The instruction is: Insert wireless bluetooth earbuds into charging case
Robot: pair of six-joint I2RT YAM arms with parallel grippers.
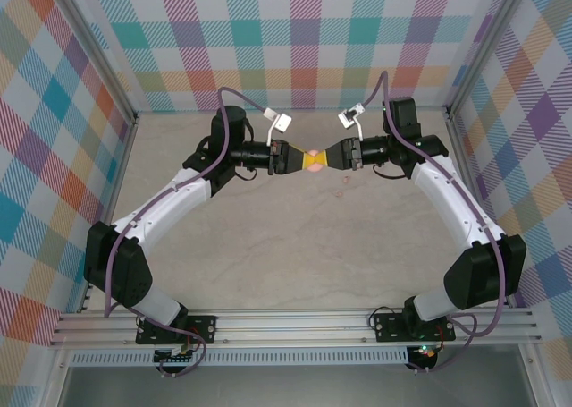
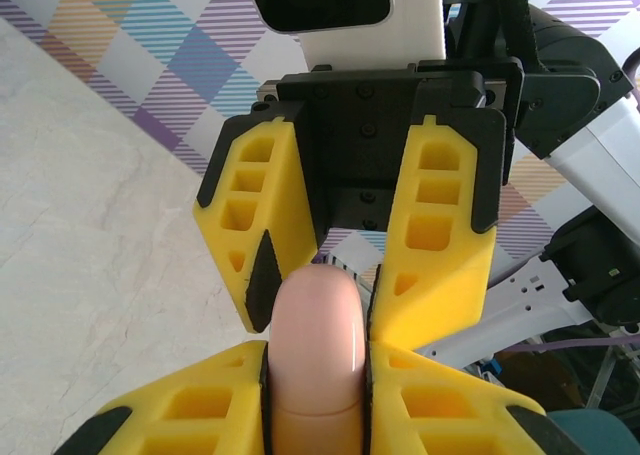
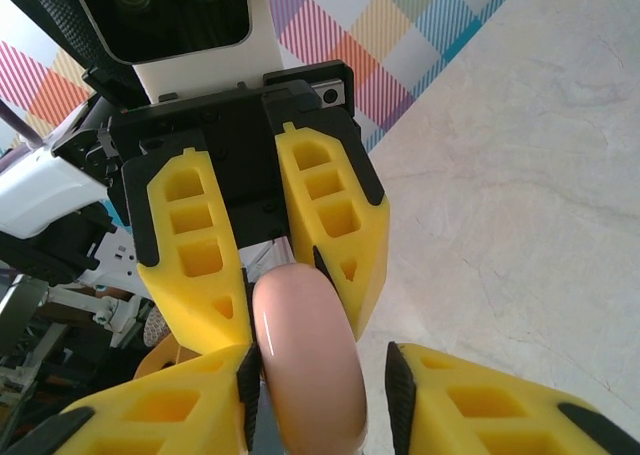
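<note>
The 2 arms reach inward and meet nose to nose over the far middle of the beige, marble-patterned table (image 1: 286,255). Between them is the pale pink, smooth, rounded plastic charging case (image 1: 314,154). The left gripper (image 1: 305,161) is on its left side and the right gripper (image 1: 324,160) on its right.

In the left wrist view, the left gripper's 2 yellow, hollow-ribbed fingers (image 2: 190,415) press against both broad sides of the case (image 2: 318,345). They are clamped on it with no gap showing. The right gripper's fingers (image 2: 440,215) come in from the opposite end and flank the case's far edge.

In the right wrist view, the right gripper's own fingers (image 3: 170,405) sit a little wider. The pad on the picture's left touches the case (image 3: 305,360), while the other finger (image 3: 500,410) stands a sliver away (pale table shows through the slit). Those jaws are slightly apart around the case, not squeezing it. The case is seen edge-on, and I cannot tell whether its lid is open or closed.

2 tiny pale pink earbuds (image 1: 338,192) lie on the table just to the near side of the right gripper. They are close together and apart from the case, too small to make out their shape. Multicoloured plaid walls (image 1: 295,40) surround the table.
</note>
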